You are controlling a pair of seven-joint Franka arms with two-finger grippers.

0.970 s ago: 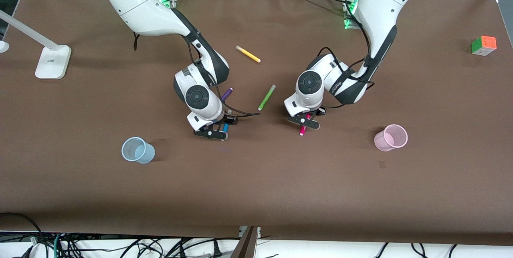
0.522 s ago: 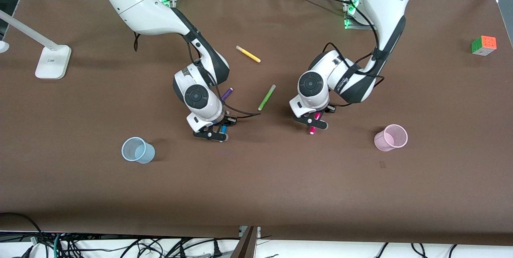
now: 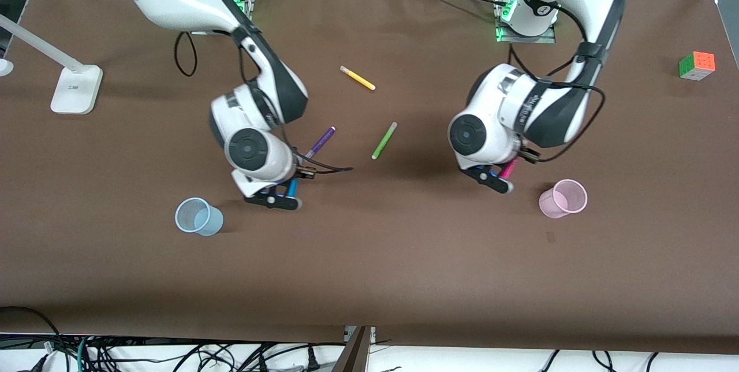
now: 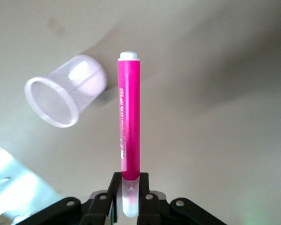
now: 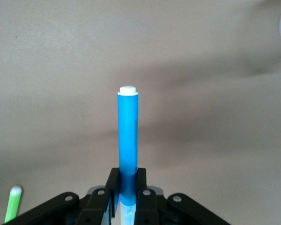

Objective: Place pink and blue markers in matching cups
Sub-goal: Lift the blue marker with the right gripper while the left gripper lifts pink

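Note:
My left gripper [image 3: 495, 179] is shut on the pink marker [image 3: 508, 168] and holds it above the table, close beside the pale pink cup [image 3: 563, 198]. In the left wrist view the pink marker [image 4: 129, 117] sticks out from the shut gripper [image 4: 129, 197], with the pink cup [image 4: 65, 89] standing upright just off its tip. My right gripper [image 3: 276, 198] is shut on the blue marker [image 3: 292, 188], above the table beside the pale blue cup [image 3: 198, 216]. The right wrist view shows the blue marker [image 5: 128, 136] in the shut gripper [image 5: 127, 192].
A purple pen [image 3: 321, 141], a lime-green pen [image 3: 384, 140] and a yellow pen [image 3: 357, 78] lie mid-table between the arms. A colour cube [image 3: 697, 65] sits at the left arm's end. A white lamp base [image 3: 76, 89] stands at the right arm's end.
Both grippers have lifted with their markers. The left one moved toward the pink cup, the right one toward the blue cup. The purple pen now shows fully.

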